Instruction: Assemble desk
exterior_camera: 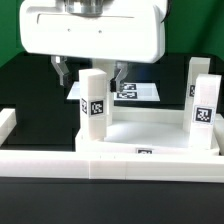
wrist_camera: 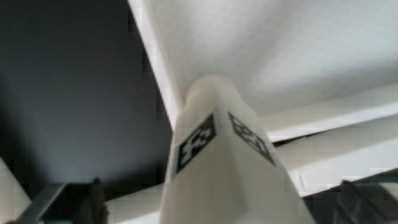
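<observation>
- No brand names or readable writing anywhere; the only markings are black-and-white square tags, their patterns too small to decode.
- Near leg [exterior_camera: 93,104] stands upright on the desk top [exterior_camera: 150,133], toward the exterior view's left; one tag on its front face, another on the side face; in the wrist view the same leg [wrist_camera: 222,150] rises toward the camera with two tags meeting at its corner edge.
- Second leg [exterior_camera: 202,100] stands upright at the exterior view's right, tag on its front face; a third leg [exterior_camera: 61,72] shows partly behind the near one, under the arm.
- Desk top lies flat on the dark tabletop [exterior_camera: 30,90], white, with a raised rim; a small tag shows on its front edge.
- Marker board [exterior_camera: 135,91] lies flat on the tabletop behind the desk top, tags on it.
- Long white rail [exterior_camera: 60,160] runs across the foreground, in front of the desk top.
- Hand [exterior_camera: 89,72] hangs under the white wrist housing, directly above the near leg; fingers [exterior_camera: 119,73] spread wide apart; nothing clamped; whether a finger touches the leg's upper end cannot be told; in the wrist view dark fingertips [wrist_camera: 71,200] show beside the leg, clear of it.
</observation>
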